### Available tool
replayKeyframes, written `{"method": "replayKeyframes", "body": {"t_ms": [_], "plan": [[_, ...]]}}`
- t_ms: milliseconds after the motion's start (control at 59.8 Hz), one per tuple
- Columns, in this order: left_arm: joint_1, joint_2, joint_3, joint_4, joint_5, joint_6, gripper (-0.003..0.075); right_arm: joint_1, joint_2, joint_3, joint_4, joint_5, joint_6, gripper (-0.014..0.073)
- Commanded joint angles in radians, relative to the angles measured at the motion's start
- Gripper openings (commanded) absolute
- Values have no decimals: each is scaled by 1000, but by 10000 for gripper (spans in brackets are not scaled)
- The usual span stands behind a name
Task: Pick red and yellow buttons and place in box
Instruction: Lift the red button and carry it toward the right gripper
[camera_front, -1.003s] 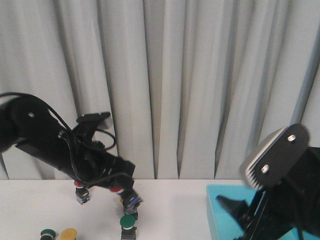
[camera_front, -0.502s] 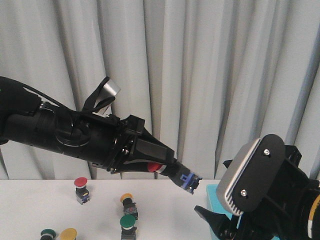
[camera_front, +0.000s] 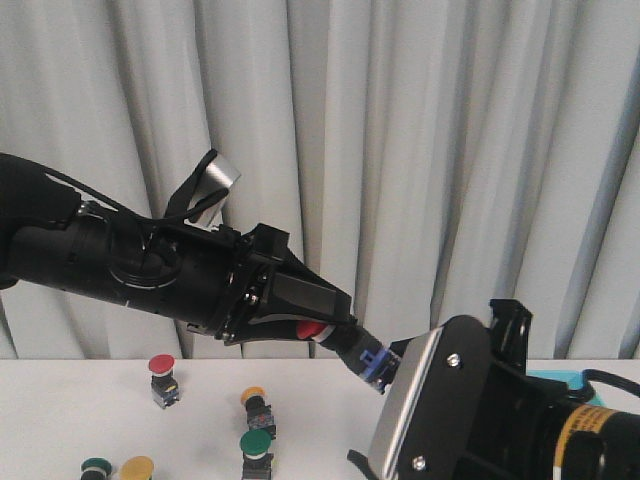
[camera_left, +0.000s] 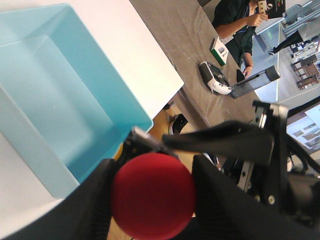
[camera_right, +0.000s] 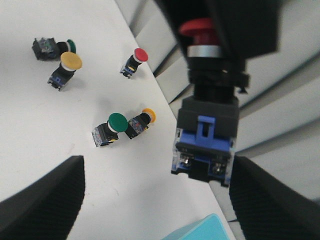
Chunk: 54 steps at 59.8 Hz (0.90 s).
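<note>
My left gripper (camera_front: 322, 331) is shut on a red button (camera_front: 314, 330) and holds it in the air, its blue base (camera_front: 375, 364) pointing right and down. In the left wrist view the red cap (camera_left: 152, 200) sits between the fingers (camera_left: 95, 202), over the near corner of the light-blue box (camera_left: 60, 100). My right gripper (camera_right: 157, 200) is open and empty, and the held button (camera_right: 205, 145) hangs just in front of it. On the table lie one more red button (camera_front: 160, 365), an orange-capped one (camera_front: 253, 397) and a yellow one (camera_front: 137, 466).
Two green-capped buttons (camera_front: 255, 441) (camera_front: 95, 465) lie among the others on the white table (camera_front: 60, 400). My right arm's wrist (camera_front: 450, 420) covers most of the box in the front view; only a sliver (camera_front: 555, 378) shows. Grey curtains hang behind.
My left gripper lifted the red button off the table and carried it right, then held still. My right arm has swung left, in front of the box, close under the held button.
</note>
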Motion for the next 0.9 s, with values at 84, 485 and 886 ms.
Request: {"method": "replayKeyframes", "body": {"t_ms": [84, 485, 886], "plan": [[-5, -50, -25, -80, -16, 1, 120, 1, 0, -36, -36, -105, -27, 568], [-5, -50, -24, -54, 24, 0, 122, 1, 7, -36, -65, -238, -13, 568], [-5, -50, -24, -56, 47, -1, 126, -61, 66, -36, -57, -296, 80, 444]]}}
